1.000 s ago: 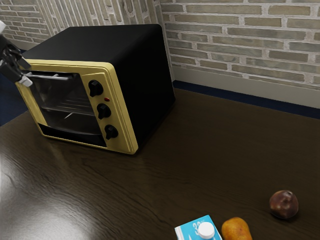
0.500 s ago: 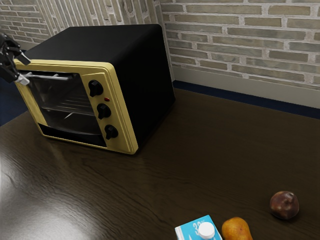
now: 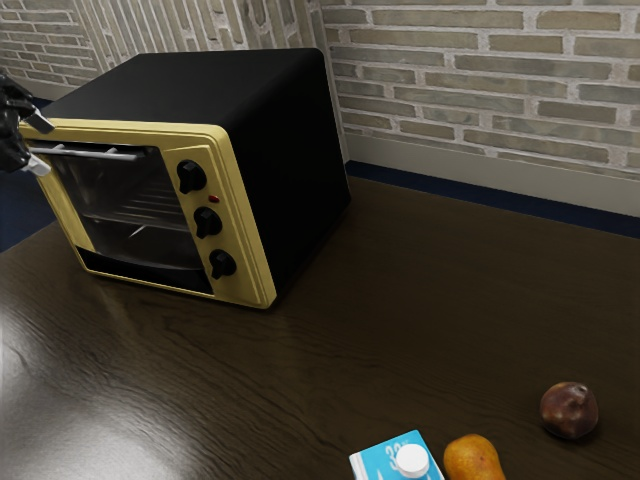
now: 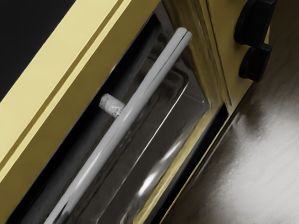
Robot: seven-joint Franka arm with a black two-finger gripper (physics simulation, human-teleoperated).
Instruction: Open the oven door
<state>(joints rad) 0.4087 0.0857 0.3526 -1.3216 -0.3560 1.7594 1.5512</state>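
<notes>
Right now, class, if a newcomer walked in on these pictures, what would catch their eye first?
Most likely the black oven with its bright yellow front, standing on the dark table towards the exterior view's left. Next might come the pale bar handle across its glass, with my open pincer by one end. The blue-and-white carton stands out at the exterior view's lower edge.

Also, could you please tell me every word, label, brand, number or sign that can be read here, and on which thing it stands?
Blue carton: white marks just behind the white cap, perhaps starting with "3"; the rest is too small and partly hidden to read.
Oven: no word, brand or number that I can make out, also none around the black knobs.
</notes>
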